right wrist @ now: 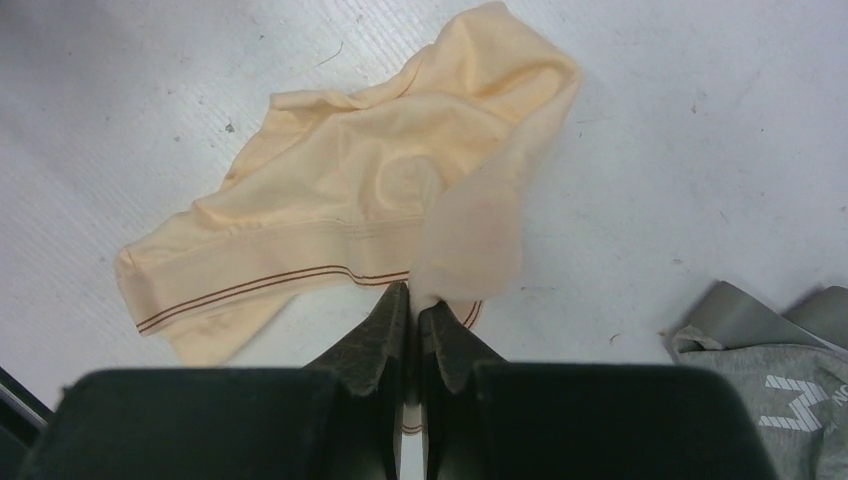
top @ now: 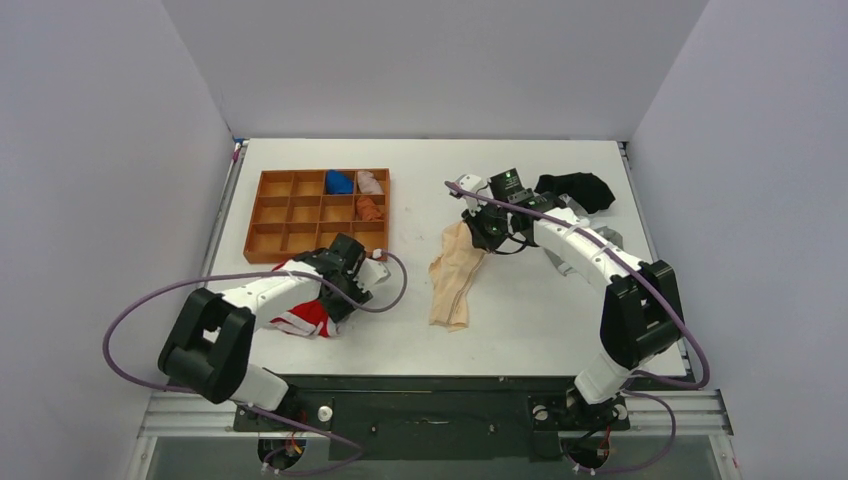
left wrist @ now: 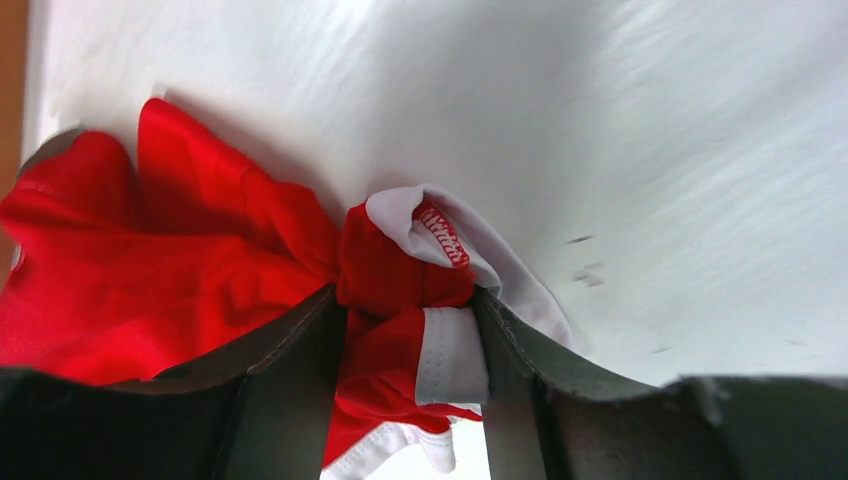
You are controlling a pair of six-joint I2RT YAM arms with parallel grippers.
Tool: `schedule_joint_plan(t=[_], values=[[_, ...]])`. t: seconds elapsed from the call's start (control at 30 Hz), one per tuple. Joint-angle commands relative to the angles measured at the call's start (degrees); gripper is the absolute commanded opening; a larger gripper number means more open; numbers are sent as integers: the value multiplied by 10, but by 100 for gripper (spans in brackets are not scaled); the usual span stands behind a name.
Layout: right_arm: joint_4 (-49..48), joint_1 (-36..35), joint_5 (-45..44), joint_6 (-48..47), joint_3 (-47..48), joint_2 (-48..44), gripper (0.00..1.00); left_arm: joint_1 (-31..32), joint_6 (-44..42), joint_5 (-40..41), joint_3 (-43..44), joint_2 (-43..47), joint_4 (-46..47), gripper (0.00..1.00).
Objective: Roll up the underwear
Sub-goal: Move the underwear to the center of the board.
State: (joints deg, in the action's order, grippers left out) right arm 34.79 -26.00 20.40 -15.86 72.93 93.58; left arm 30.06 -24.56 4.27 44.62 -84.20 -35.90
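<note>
The cream underwear (top: 455, 272) lies as a long, loose strip in the middle of the table. In the right wrist view it (right wrist: 360, 200) spreads flat with thin brown stripes on its waistband. My right gripper (top: 484, 228) (right wrist: 413, 300) is shut on a pinch of its fabric at the far end. My left gripper (top: 338, 292) (left wrist: 410, 345) is part open around a bunched fold of the red garment with white trim (left wrist: 180, 260) (top: 305, 318) at the near left.
An orange compartment tray (top: 290, 215) with a few rolled garments stands at the back left. A black garment (top: 578, 190) lies at the back right. A grey garment (right wrist: 770, 390) lies under my right arm.
</note>
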Motion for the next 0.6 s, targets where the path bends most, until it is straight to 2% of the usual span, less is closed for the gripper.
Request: schedule_joint_plan(t=[0.0,0.2,0.33,0.37,0.5,0.57], values=[[2,-5,3,5,15,-3,0,-90,-33,67,-22,46,3,46],[18,-8,4,2,30,-1,0,-231,-104,52,-20,96,-10,48],[47,-14,3,-13,56,1,0,-246,-98,-4,8,121,-37,71],[66,-16,3,-19,64,1,0,-246,-94,-34,15,131,-46,80],[136,-24,1,-55,130,-5,0,-246,-49,-139,70,158,-65,98],[178,-31,0,-75,178,-6,0,-246,-19,-187,99,170,-62,97]])
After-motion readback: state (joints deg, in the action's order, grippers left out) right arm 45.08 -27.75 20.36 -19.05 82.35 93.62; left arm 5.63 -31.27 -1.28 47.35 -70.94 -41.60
